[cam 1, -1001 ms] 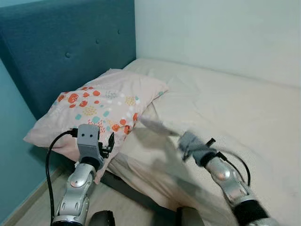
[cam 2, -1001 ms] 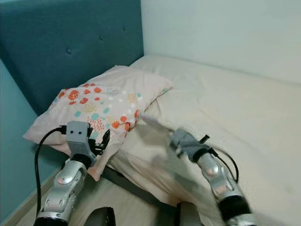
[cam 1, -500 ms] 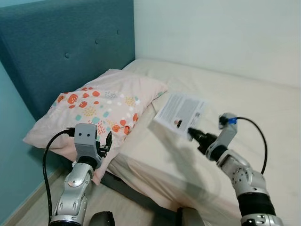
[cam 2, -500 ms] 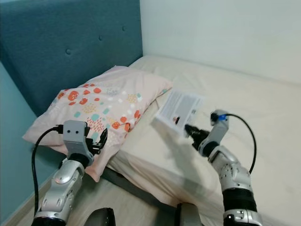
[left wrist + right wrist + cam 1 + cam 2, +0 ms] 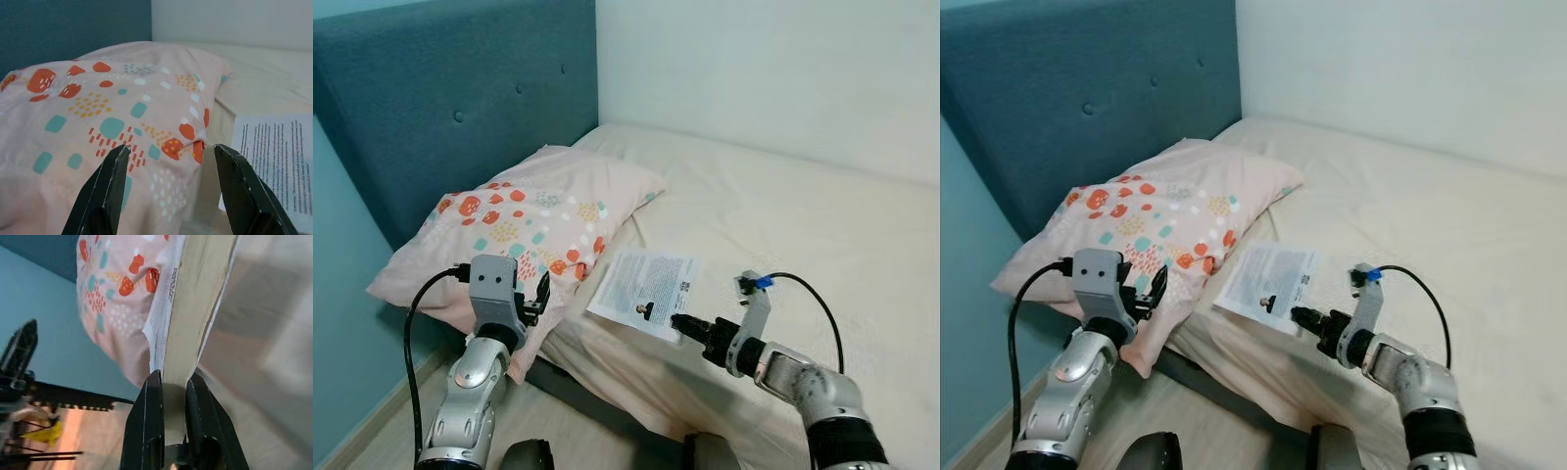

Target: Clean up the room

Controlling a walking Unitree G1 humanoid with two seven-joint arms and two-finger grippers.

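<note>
right gripper [image 5: 680,324] clamped on book [image 5: 644,283], now swung down flat over bed [image 5: 783,225] edge, 3 o'clock of pillow [image 5: 529,225] (pickup done). left gripper [image 5: 168,188] apart, idle.

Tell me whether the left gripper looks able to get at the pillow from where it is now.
Probably yes. The left gripper is open right beside the pillow, with nothing between them in the left wrist view.
</note>
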